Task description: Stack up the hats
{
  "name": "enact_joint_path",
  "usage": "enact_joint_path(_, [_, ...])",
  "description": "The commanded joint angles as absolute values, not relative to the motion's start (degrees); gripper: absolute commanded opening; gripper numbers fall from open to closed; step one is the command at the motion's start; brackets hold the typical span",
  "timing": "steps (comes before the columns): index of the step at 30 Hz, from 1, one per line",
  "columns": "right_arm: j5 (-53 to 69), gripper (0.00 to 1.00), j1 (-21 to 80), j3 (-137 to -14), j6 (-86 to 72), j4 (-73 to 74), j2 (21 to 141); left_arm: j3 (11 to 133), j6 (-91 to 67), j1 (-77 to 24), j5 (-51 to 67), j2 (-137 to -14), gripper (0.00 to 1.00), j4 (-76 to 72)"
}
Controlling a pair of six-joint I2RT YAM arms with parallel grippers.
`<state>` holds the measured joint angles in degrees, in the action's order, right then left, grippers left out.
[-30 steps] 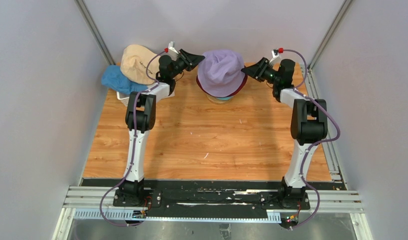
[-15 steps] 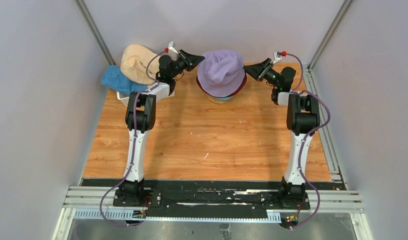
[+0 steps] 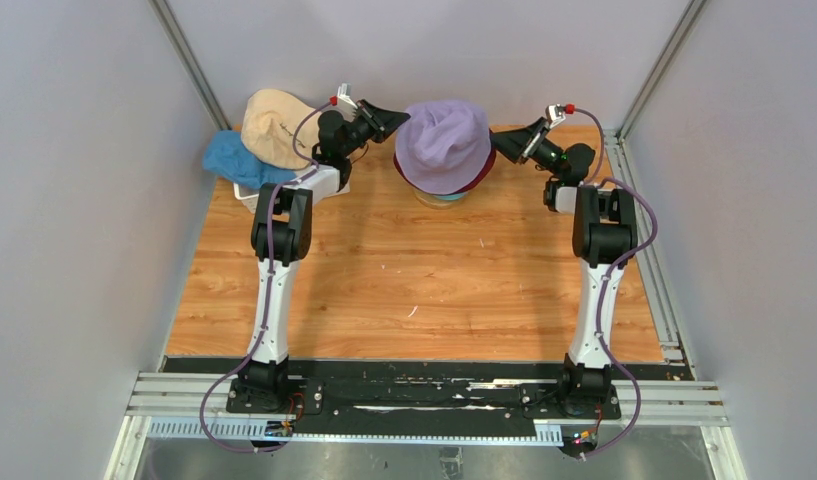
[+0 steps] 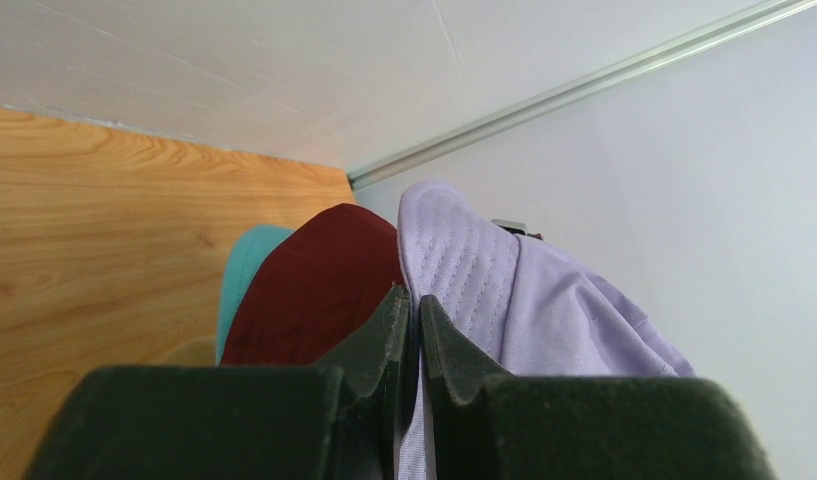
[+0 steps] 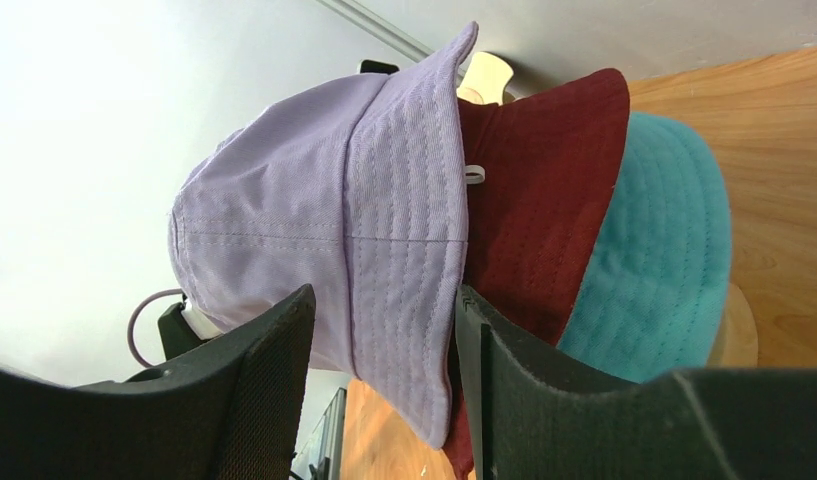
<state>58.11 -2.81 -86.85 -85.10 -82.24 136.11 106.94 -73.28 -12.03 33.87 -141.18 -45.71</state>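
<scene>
My two arms rise from the near edge of the table [image 3: 414, 280] and reach toward its far side. My left gripper [image 4: 412, 295] is pinched almost fully together. Lavender cloth runs through the thin slit between its fingers, so it grips the brim of the lavender hat [image 3: 442, 140] on that hat's left side. My right gripper [image 5: 382, 292] stands partly open at the hat's right side. Its two fingers straddle the brim, with the cloth close against one finger and no pinch visible. The lavender hat sits on top of a stack at the far centre of the table: beneath it is the dark red hat [image 5: 544, 200], and beneath that the teal hat [image 5: 664, 250]. Well apart, at the far left corner, the beige hat [image 3: 272, 125] lies on the blue hat [image 3: 234, 158] — neither gripper touches them
</scene>
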Motion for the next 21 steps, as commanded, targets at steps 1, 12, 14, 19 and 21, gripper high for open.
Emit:
enact_joint_path(1, [60.6, 0.54, -2.5, -88.8, -87.3, -86.4, 137.1, 106.4, -73.0, -12.0, 34.6, -142.6, 0.12, -46.5])
enact_joint_path(12, [61.1, 0.55, -1.5, -89.7, -85.0, -82.6, 138.7, 106.0, -73.1, -12.1, 34.8, -142.2, 0.12, -46.7])
enact_joint_path(14, [61.3, 0.55, -1.2, -90.4, -85.1, -82.5, 139.3, 106.0, -73.3, -12.2, 34.9, -142.2, 0.12, -46.8])
enact_joint_path(19, [61.8, 0.55, -0.3, -91.3, -85.1, -82.0, 139.8, 106.0, -73.0, -12.3, 34.9, -142.1, 0.12, -46.6])
enact_joint_path(21, [61.8, 0.54, 0.0, -91.4, -85.2, -82.0, 140.0, 106.0, -73.0, -12.3, 34.8, -142.1, 0.12, -46.5])
